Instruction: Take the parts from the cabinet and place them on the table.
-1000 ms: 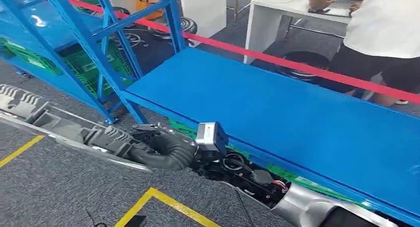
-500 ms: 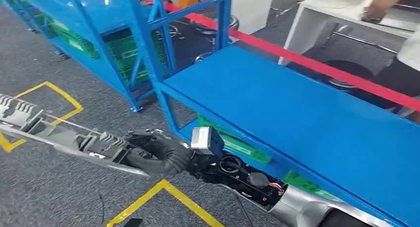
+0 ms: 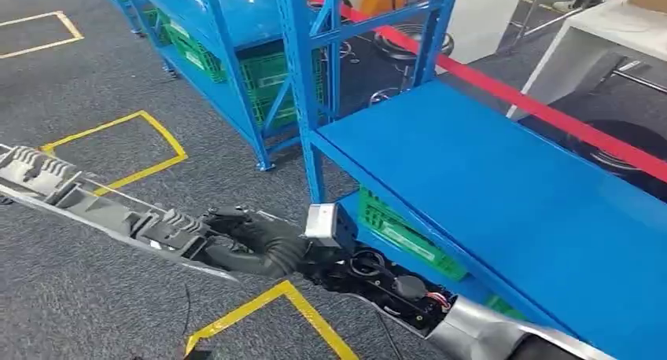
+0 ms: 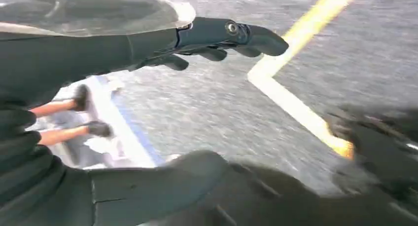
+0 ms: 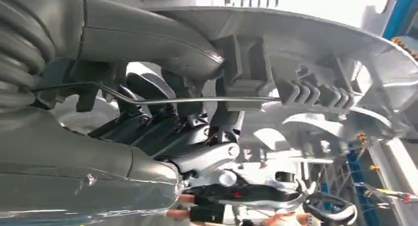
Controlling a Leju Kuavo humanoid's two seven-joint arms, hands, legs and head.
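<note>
1. One long grey part (image 3: 102, 211) sits in the right hand (image 3: 259, 246), over carpet beside the blue shelf (image 3: 503, 187).
2. Left hand (image 4: 217, 38) – fingers apart, holding nothing.
3. Since earlier, the camera has swung: more open carpet shows.

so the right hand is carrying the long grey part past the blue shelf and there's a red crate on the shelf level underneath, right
Not quite: the crate under the blue shelf is green, not red, as the head view shows. The rest stands: the right hand holds the long grey part beside the shelf.
</note>
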